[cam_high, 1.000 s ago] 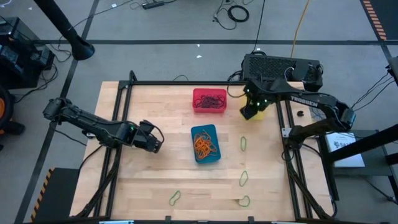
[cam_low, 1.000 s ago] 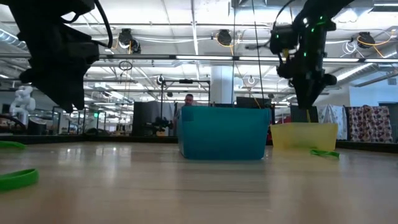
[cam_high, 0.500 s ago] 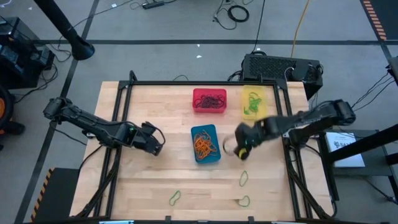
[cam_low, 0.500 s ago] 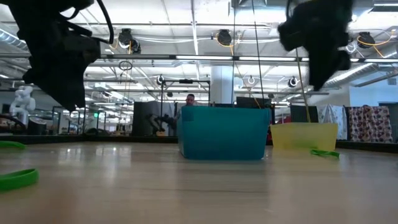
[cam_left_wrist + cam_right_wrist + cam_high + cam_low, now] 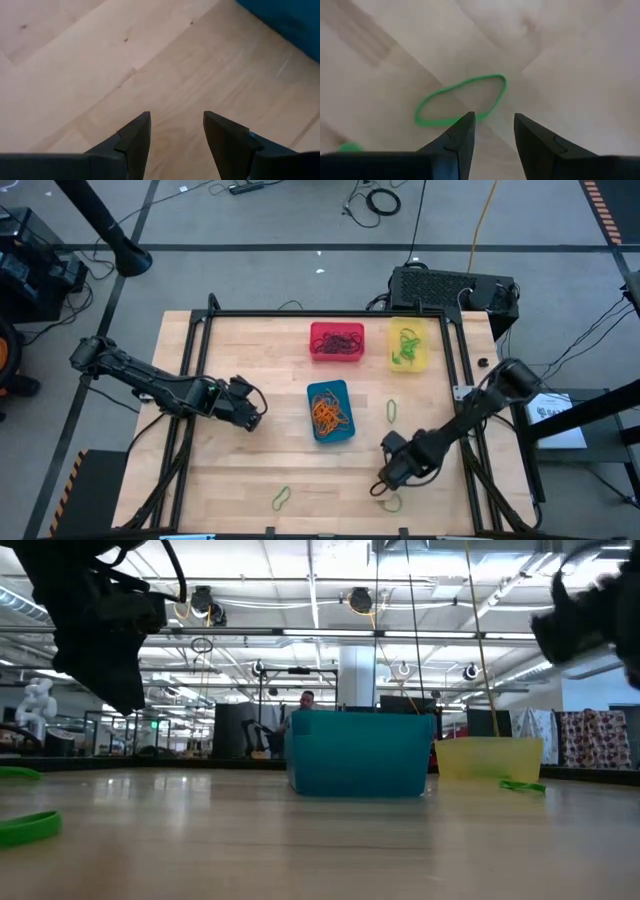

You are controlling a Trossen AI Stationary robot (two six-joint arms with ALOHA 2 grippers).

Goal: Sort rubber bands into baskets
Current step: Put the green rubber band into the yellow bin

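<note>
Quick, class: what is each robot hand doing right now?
Left hand: open, empty, beside the blue basket.
Right hand: open, empty, over a green rubber band.

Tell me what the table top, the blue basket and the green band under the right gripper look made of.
Table top: pale wood planks, matte; grain and seams show.
Blue basket: likely moulded plastic, smooth, opaque, rounded corners.
Green band: thin, limp loop lying flat, probably rubber. The right gripper hovers open over it.
</note>
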